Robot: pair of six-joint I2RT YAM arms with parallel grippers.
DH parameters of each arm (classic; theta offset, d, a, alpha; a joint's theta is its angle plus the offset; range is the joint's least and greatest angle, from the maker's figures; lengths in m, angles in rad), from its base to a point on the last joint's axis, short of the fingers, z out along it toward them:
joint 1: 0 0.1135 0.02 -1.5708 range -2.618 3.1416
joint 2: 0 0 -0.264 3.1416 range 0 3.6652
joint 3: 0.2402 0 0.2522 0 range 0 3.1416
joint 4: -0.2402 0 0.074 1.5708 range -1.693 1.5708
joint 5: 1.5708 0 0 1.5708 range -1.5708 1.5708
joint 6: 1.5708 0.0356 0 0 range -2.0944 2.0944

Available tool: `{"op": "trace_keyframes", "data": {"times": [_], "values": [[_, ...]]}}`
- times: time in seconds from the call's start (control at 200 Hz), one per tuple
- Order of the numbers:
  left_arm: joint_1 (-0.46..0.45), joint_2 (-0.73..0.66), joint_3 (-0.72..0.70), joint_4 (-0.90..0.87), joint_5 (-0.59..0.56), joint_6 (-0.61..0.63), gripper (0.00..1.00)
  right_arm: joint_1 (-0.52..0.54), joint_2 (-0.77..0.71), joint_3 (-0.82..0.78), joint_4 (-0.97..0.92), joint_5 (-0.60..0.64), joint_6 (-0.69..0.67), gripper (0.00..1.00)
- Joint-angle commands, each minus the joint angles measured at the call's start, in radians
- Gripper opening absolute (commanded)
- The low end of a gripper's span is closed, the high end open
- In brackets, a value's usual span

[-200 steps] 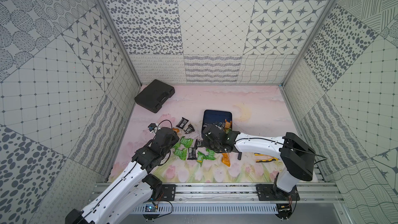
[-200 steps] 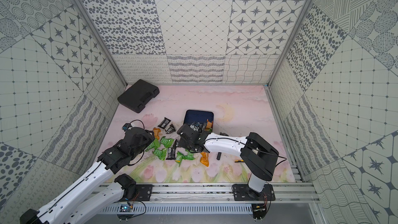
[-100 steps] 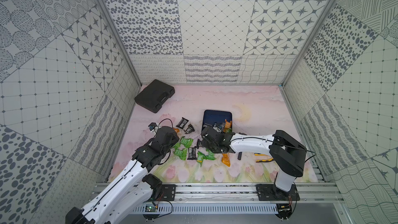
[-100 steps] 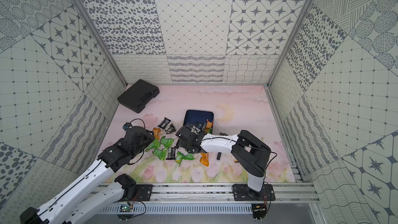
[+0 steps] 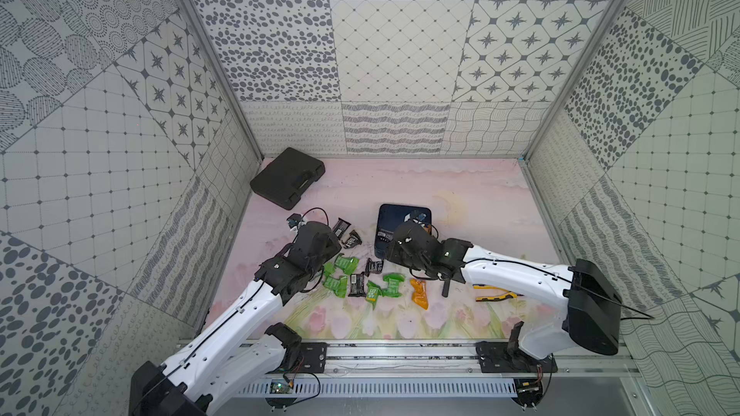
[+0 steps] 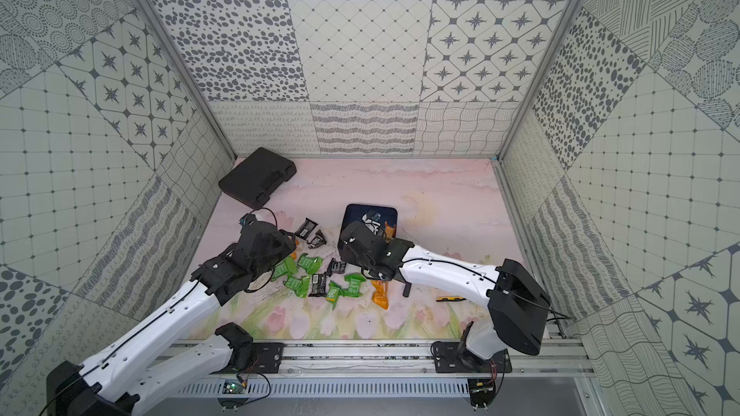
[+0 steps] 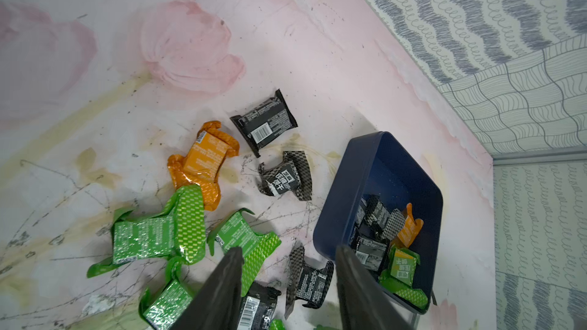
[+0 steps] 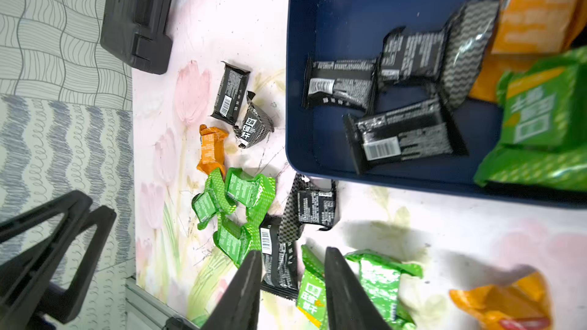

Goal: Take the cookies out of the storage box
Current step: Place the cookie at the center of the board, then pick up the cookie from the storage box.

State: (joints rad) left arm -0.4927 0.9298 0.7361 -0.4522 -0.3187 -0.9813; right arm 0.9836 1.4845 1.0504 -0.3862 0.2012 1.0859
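1. Cookies (image 5: 345, 264) lie scattered on the desk (image 5: 472, 194) between the storage box (image 5: 396, 216) and the front edge. They are green, black and orange packets, some overlapping.
2. More cookies lie inside the storage box, bunched toward one corner.
3. Near the desk's middle sits the storage box.
4. Over the loose packets beside the box, the left gripper (image 7: 289, 249) hovers with jaws apart, holding nothing.
5. Just outside the box, the right gripper (image 8: 293, 250) hangs above loose packets, jaws parted and empty.
6. In the far left corner lies a black case (image 5: 286, 178).
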Motion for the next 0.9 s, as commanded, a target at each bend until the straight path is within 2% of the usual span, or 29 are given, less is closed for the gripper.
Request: {"op": "trace_keyframes", "data": {"times": [0.0, 0.15, 0.36, 0.465, 0.545, 0.615, 0.775, 0.895], "values": [[-0.063, 0.11, 0.08, 0.131, 0.043, 0.213, 0.52, -0.09, -0.022, -0.008, -0.106, -0.052, -0.189, 0.38], [-0.147, 0.266, 0.194, 0.158, 0.096, 0.384, 0.55, -0.242, -0.072, -0.019, -0.146, -0.147, -0.32, 0.39], [-0.228, 0.485, 0.385, 0.123, 0.218, 0.741, 0.58, -0.413, -0.121, -0.007, -0.164, -0.238, -0.47, 0.42], [-0.228, 0.573, 0.48, 0.078, 0.214, 0.791, 0.59, -0.442, -0.114, 0.016, -0.163, -0.274, -0.582, 0.46], [-0.225, 0.61, 0.52, 0.086, 0.201, 0.761, 0.6, -0.442, -0.069, 0.05, -0.159, -0.341, -0.754, 0.49], [-0.216, 0.625, 0.531, 0.1, 0.168, 0.672, 0.6, -0.442, -0.012, 0.082, -0.173, -0.362, -0.912, 0.51], [-0.144, 0.607, 0.456, 0.157, 0.17, 0.296, 0.59, -0.436, 0.083, 0.134, -0.169, -0.372, -1.234, 0.55], [-0.098, 0.577, 0.372, 0.177, 0.178, 0.099, 0.58, -0.428, 0.175, 0.199, -0.193, -0.397, -1.391, 0.57]]}}
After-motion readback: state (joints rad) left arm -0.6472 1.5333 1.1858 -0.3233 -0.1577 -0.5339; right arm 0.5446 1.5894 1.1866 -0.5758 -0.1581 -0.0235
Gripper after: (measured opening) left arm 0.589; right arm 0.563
